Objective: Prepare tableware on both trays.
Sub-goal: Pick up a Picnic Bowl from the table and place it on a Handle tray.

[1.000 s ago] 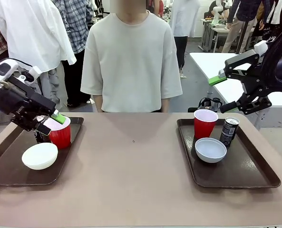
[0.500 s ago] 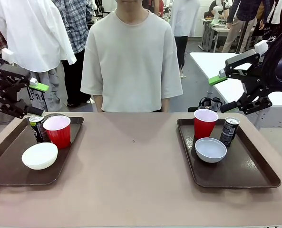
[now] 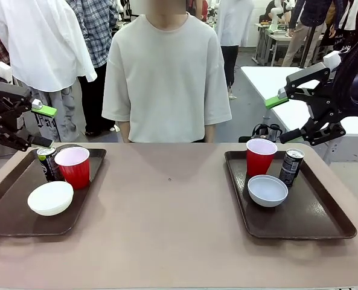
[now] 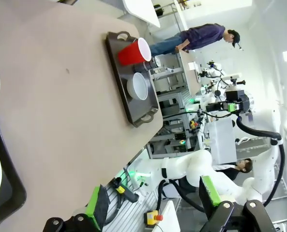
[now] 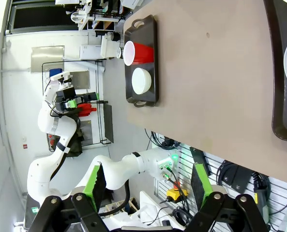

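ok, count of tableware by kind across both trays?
red cups: 2, one on the left tray, one on the right tray
soda cans: 2, left, right
white bowls: 2, left, right
total: 6

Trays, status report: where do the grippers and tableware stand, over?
Left gripper open, raised behind left tray. Right gripper open, raised above right tray. Each tray holds cup, can, bowl. Nothing in the way.
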Controlling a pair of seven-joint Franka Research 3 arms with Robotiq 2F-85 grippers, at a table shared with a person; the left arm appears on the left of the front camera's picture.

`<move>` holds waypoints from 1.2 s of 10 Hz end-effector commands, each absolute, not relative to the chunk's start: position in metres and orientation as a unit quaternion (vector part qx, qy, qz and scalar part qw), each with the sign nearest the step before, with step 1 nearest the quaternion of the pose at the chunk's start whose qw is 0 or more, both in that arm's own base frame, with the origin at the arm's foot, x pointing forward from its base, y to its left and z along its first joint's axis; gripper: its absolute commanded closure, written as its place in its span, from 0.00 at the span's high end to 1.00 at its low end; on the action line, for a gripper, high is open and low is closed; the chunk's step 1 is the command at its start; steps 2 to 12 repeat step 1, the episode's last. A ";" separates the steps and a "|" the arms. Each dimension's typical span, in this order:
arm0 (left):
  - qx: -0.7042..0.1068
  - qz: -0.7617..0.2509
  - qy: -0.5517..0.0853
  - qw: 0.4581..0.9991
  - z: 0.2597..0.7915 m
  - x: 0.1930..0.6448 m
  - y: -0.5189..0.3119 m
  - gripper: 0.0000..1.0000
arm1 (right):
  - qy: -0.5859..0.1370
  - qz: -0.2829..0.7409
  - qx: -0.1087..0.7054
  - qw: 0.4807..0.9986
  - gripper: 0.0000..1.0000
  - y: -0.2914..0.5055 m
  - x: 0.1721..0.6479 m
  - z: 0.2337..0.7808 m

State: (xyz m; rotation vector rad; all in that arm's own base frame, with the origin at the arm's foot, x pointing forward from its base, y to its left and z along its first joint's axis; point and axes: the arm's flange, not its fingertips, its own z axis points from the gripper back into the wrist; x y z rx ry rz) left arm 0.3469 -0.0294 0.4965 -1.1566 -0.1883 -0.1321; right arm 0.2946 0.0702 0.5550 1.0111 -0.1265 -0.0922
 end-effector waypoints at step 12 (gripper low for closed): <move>-0.554 -0.055 -0.089 0.826 0.501 0.347 -0.030 1.00 | -0.060 -0.033 0.486 0.871 0.92 0.069 0.298 0.555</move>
